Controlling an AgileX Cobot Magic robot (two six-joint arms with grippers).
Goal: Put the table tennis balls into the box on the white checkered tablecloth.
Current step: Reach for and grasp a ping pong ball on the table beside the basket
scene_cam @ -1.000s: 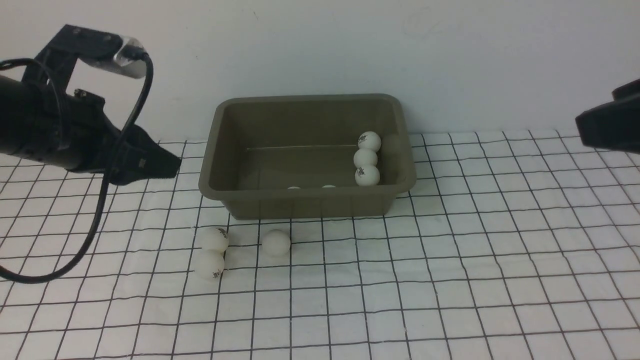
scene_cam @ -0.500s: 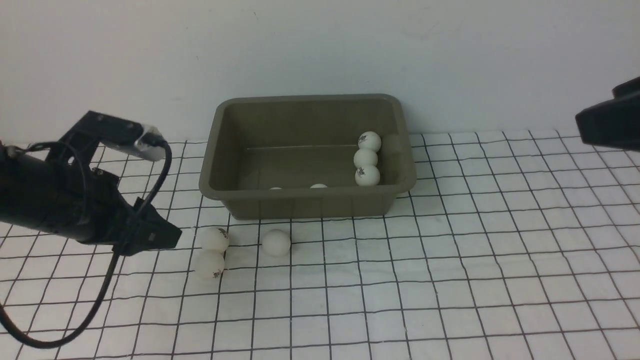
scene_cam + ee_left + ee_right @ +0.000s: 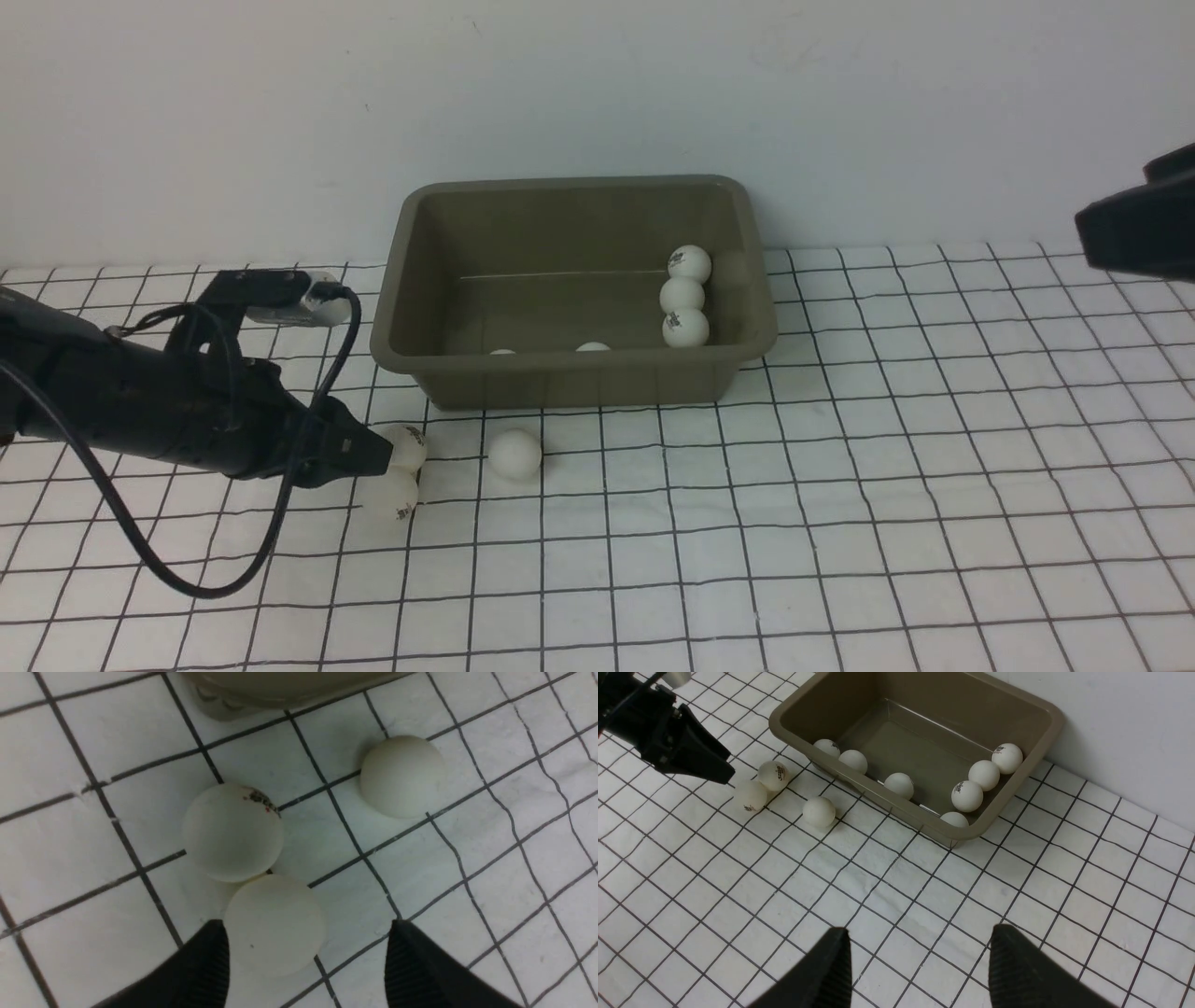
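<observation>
Peeking above the box (image 3: 569, 385) rim, two balls (image 3: 593, 347) show.

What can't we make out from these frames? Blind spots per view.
Front view: near wall of the box hides its floor; of two balls only the tops show.
Front view: right gripper cut off by the frame edge; jaws mostly unseen.
Front view: left gripper covers part of one loose ball; contact unclear there.
Left wrist view: ball logo too blurred to read.
Right wrist view: one boxed ball half hidden by the rim.
</observation>
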